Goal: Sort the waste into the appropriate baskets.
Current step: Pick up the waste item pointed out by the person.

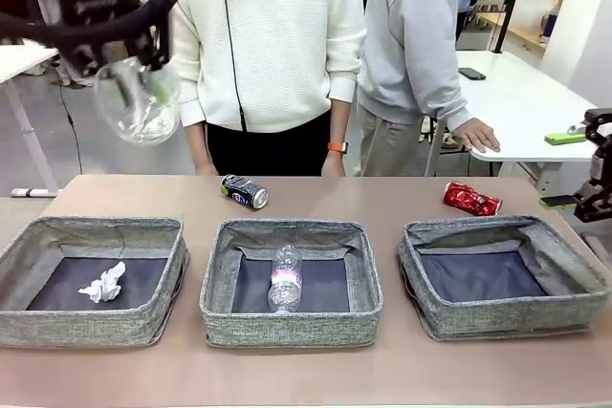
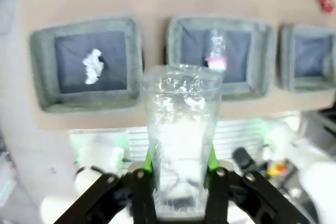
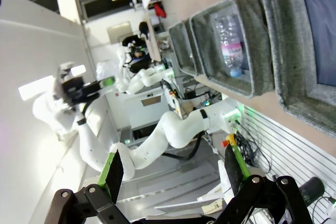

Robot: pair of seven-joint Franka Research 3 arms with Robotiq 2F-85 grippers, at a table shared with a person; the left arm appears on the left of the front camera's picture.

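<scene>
My left gripper (image 1: 132, 69) hangs high over the table's far left, shut on a clear plastic cup. In the left wrist view that cup (image 2: 181, 129) stands between the green pads (image 2: 148, 161). Three grey baskets sit in a row. The left basket (image 1: 96, 228) holds a crumpled white tissue (image 1: 103, 284). A clear bottle with a pink label (image 1: 285, 279) lies in the middle basket (image 1: 287, 229). The right basket (image 1: 497, 228) holds nothing. A dark blue can (image 1: 245, 191) and a crushed red can (image 1: 471, 200) lie on the table behind the baskets. My right gripper (image 3: 173, 171) is open, off the table's right side.
Two people stand at the far edge of the table, one resting a hand (image 1: 475, 136) on a white table (image 1: 526, 102) behind. Part of my right arm (image 1: 598, 174) shows at the right edge. Bare tabletop runs in front of the baskets.
</scene>
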